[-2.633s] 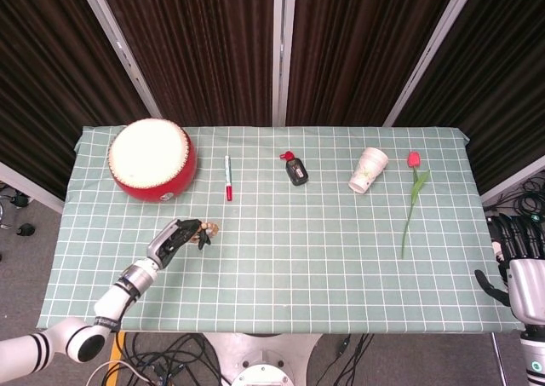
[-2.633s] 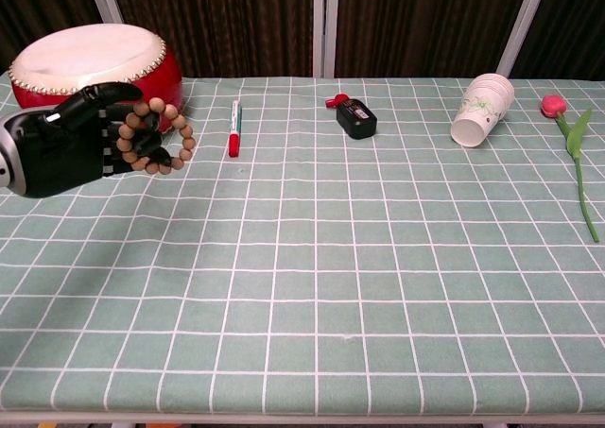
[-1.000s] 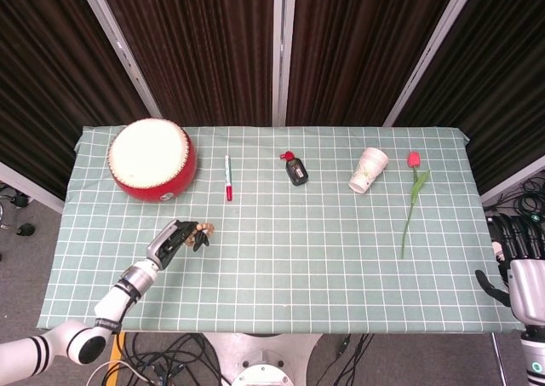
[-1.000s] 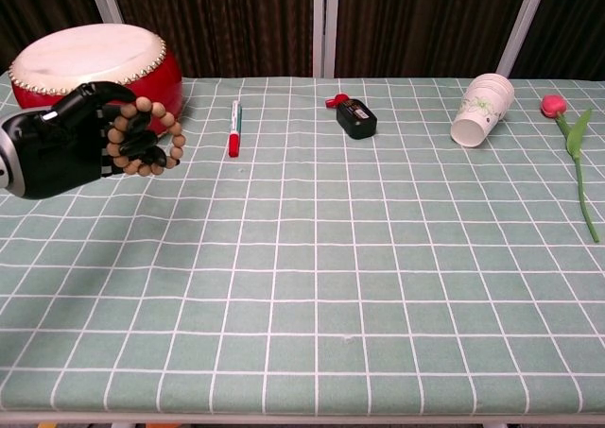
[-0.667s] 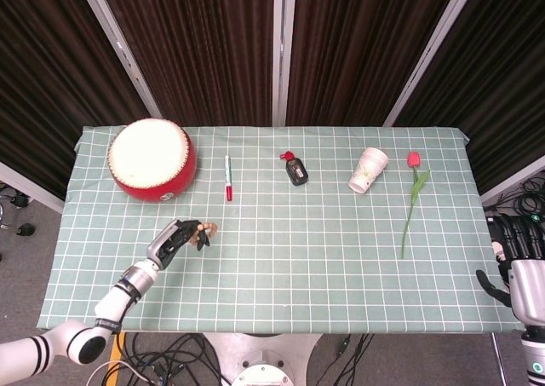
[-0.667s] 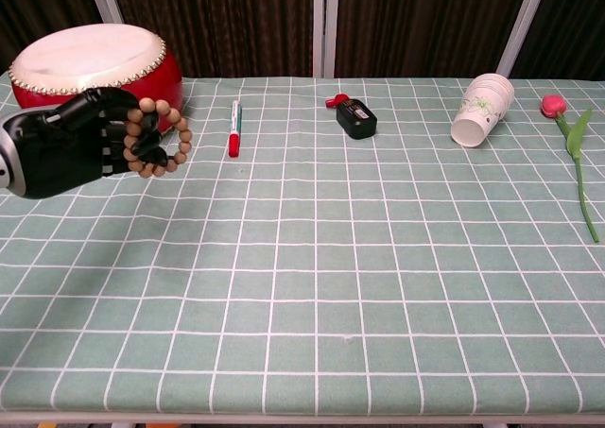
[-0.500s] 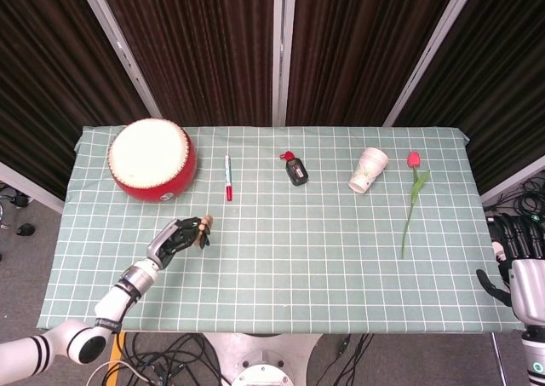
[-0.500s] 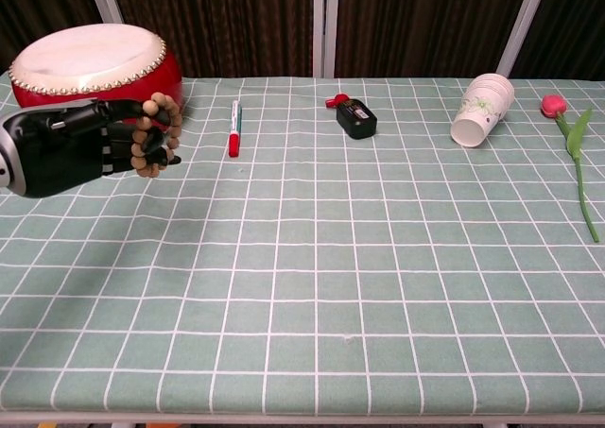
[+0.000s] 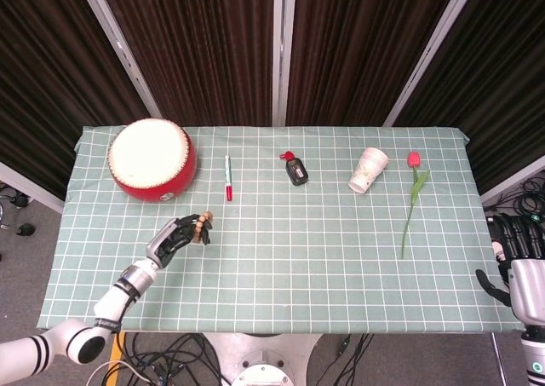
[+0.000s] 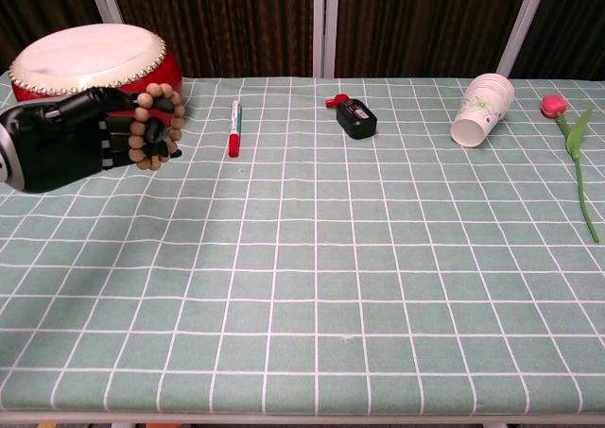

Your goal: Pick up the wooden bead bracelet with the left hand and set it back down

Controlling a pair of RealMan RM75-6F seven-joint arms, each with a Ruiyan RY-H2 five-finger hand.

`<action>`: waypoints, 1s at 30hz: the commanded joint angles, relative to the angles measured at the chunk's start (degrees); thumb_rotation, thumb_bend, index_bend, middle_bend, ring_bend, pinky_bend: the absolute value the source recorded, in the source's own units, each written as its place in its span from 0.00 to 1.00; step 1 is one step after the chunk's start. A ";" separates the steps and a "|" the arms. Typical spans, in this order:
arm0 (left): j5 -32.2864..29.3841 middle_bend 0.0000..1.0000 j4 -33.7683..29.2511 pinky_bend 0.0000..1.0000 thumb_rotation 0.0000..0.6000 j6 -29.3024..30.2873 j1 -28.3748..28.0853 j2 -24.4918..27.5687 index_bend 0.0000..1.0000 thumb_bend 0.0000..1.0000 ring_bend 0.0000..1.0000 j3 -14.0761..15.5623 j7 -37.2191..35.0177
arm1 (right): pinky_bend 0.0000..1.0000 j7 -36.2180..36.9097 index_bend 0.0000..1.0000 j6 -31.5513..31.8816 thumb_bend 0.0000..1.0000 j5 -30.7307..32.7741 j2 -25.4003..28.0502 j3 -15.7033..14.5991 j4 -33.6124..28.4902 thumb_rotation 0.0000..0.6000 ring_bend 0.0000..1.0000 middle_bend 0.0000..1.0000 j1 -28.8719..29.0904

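The black fingers (image 10: 132, 141) of the left hand (image 10: 71, 140) are curling through the wooden bead bracelet (image 10: 153, 126), gripping it so that the loop is hanging at the fingertips, raised clear of the green checked tablecloth (image 10: 378, 258) near the table's front left. In the head view the same bracelet (image 9: 202, 227) is showing at the tip of the left hand (image 9: 174, 237), in front of the red drum (image 9: 152, 160) and well apart from it.

Judging by this, the pick-up is done and the setting-down is the step in hand. To do it well, the hand is best lowering straight toward the cloth beneath it until the lower beads are touching, then spreading the fingers slowly so the loop slides off without snagging; pulling away sideways too early risks dragging the bracelet along.

The bracelet is a ring, so it is pointing nowhere in particular. It is standing roughly upright on edge in the chest view, its longer visible span running top to bottom, its opening seemingly facing the hand.

The right hand (image 9: 519, 271) is hanging off the table's right edge, well apart from everything; its fingers are apart and holding nothing. The red-capped marker (image 10: 233, 128) is lying just right of the left hand.
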 commanded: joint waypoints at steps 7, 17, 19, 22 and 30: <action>4.83 0.56 6.50 0.13 0.30 5.81 -0.15 -3.15 0.42 0.56 0.39 1.85 13.75 | 0.00 0.46 0.00 -0.04 0.12 -0.04 -0.18 -0.14 0.31 1.00 0.00 0.08 -0.08; 8.77 0.29 14.86 0.07 0.31 13.30 0.06 -6.94 0.26 0.31 0.09 4.22 59.22 | 0.00 2.28 0.00 -0.56 0.12 -0.40 -0.73 -0.41 1.69 1.00 0.00 0.08 0.13; 8.62 0.28 13.76 0.06 0.31 15.43 0.66 -7.10 0.25 0.25 0.09 3.73 63.16 | 0.00 2.69 0.00 -0.86 0.12 -0.53 -0.88 -0.52 2.06 1.00 0.00 0.08 0.29; 8.08 0.27 11.52 0.06 0.65 19.63 2.07 -7.04 0.25 0.24 0.09 2.53 63.47 | 0.00 3.56 0.00 -1.16 0.12 -0.78 -1.05 -0.70 2.66 1.00 0.00 0.08 0.43; 3.72 0.31 7.44 0.08 1.00 30.31 8.74 -0.02 0.33 0.24 0.13 -0.51 67.67 | 0.00 8.30 0.00 -3.54 0.13 0.18 -0.08 -1.43 4.47 1.00 0.00 0.08 0.65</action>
